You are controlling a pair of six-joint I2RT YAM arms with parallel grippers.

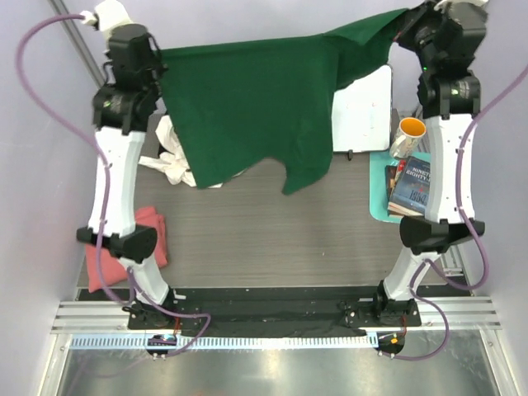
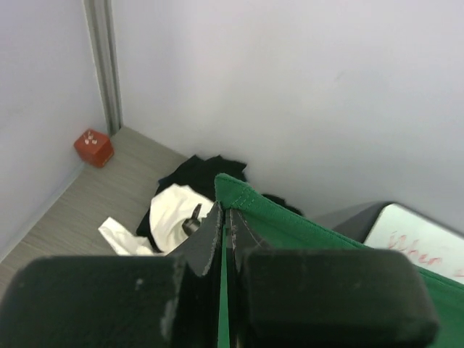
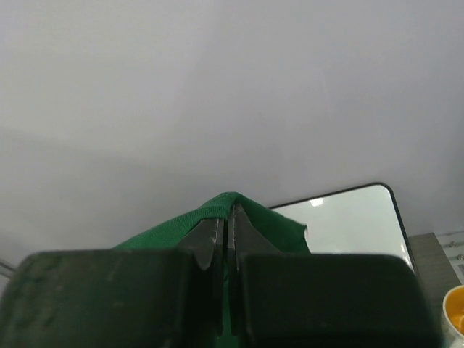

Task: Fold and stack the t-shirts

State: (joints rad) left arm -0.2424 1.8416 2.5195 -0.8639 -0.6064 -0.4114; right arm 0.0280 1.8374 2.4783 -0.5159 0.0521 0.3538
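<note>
The dark green t-shirt (image 1: 256,107) hangs spread in the air between my two grippers at the far side of the table. My left gripper (image 1: 162,59) is shut on its left upper corner, seen in the left wrist view (image 2: 226,212). My right gripper (image 1: 402,25) is shut on its right upper corner, seen in the right wrist view (image 3: 230,206). The white t-shirt (image 1: 172,157) lies crumpled on the table behind the green one, with the black t-shirt (image 2: 196,170) bunched beside it. The salmon pink t-shirt (image 1: 147,247) lies folded near the left arm's base.
A white tablet-like board (image 1: 361,107) lies at the back right. An orange mug (image 1: 409,136) and a stack of books (image 1: 412,188) sit on a teal mat (image 1: 379,177) at the right. A small red block (image 2: 93,147) sits in the far left corner.
</note>
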